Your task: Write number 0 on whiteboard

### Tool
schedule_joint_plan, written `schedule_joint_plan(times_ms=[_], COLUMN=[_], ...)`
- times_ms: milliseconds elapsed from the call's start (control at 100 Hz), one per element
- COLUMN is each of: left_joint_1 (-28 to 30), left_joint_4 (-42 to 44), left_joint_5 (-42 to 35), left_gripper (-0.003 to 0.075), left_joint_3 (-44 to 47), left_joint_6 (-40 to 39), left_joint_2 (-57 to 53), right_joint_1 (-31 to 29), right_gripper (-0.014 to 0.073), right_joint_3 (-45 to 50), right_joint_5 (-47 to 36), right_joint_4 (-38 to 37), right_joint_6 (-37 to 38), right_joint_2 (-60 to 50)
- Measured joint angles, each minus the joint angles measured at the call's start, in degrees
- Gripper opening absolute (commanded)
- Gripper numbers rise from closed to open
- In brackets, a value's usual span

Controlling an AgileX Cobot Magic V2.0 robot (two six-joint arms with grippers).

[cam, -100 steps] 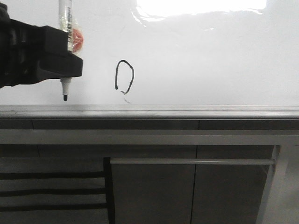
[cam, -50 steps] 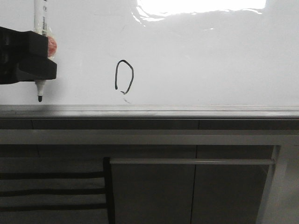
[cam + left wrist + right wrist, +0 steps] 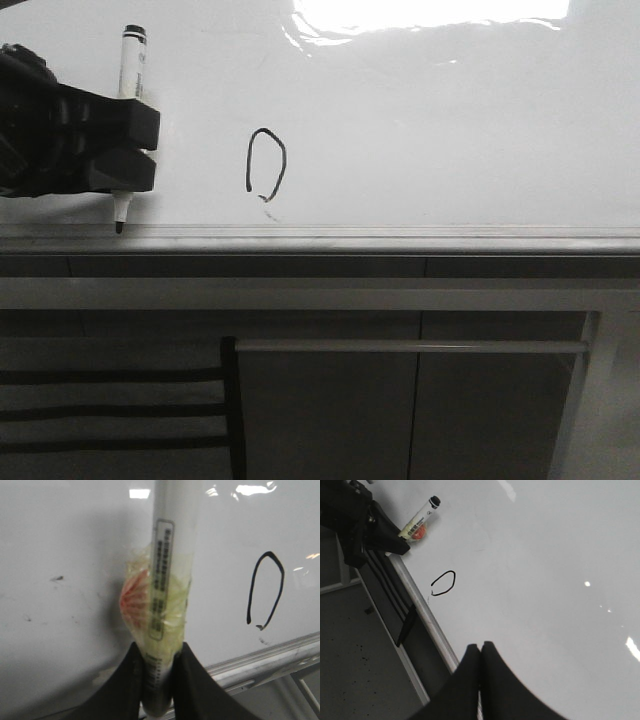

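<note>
At the left of the front view, the left hand (image 3: 128, 150) pinches a marker (image 3: 127, 128) that stands upright, its black tip low, close to the grey edge strip (image 3: 400, 238) of the whiteboard (image 3: 450, 130). To the right of it, apart from the marker, the number 0 (image 3: 266, 164) is drawn on the board, just above the strip. The right hand (image 3: 480, 665) has its fingers pressed together and holds nothing.

A grey cabinet (image 3: 400, 400) fills the lower half of the front view, its panels split by a thin vertical seam. A pale horizontal bar (image 3: 410, 346) runs across the panels. At lower left, dark horizontal slats (image 3: 110, 410) lie stacked beside a black upright post (image 3: 231, 410).
</note>
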Motion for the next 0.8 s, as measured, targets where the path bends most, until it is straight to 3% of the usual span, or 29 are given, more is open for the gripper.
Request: schedule_joint_plan(times_ms=[650,720,800], left_joint_1=[0.0,0.0,0.0], left_joint_4=[-3.0,-3.5,-3.7], left_joint_5=[0.9,0.9,0.9], left_gripper=[-0.0011,0.0049,0.0194], left_joint_3=[-3.3,-3.3,-3.3], left_joint_6=[0.0,0.1,0.2], left_joint_2=[3.4,3.4,3.4], right_joint_1=[0.0,0.0,0.0], right_gripper=[-0.0069,-0.0069,-0.0069], right_joint_3=[4.1,4.2,4.2], right_joint_5=[-3.0,-3.5,-4.1], right_joint_4=[0.2,0.2,0.2], right_joint_6=[0.0,0.0,0.0], right_joint_2=[0.0,0.0,0.0])
